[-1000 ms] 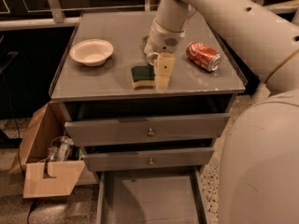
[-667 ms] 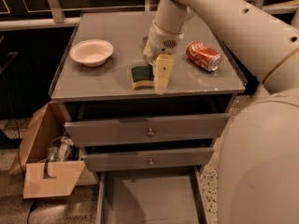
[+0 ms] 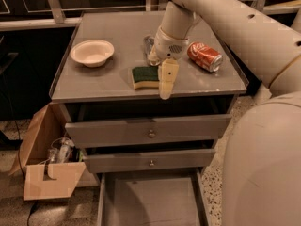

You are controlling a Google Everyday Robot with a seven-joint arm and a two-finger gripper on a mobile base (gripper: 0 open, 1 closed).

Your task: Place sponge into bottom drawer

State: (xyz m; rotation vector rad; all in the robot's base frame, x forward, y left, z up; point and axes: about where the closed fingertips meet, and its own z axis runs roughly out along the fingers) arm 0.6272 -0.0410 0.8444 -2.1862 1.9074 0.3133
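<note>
Reaching for the sponge: the hand is hovering by the desk's front edge, with the grasp not yet made.

The sponge point(image 3: 145, 76) is lying green side up near the middle of the front edge of the desk point(image 3: 94, 86). The hand point(image 3: 168, 78) is hanging just beside its right end, pale tip pointing toward that edge. I cannot tell whether it is touching the sponge, but it is standing fully open, and it is lifting nothing. I am judging the pick-up to be the step in hand. The next move is calling for a closing around the sponge, a lift clear of the front edge, then a lowering into the bottom drawer point(image 3: 150, 204), which is standing pulled out beneath the two upper drawers point(image 3: 150, 131). The Coca-Cola can point(image 3: 204, 56) is lying near the right edge, apart from the sponge.
</note>
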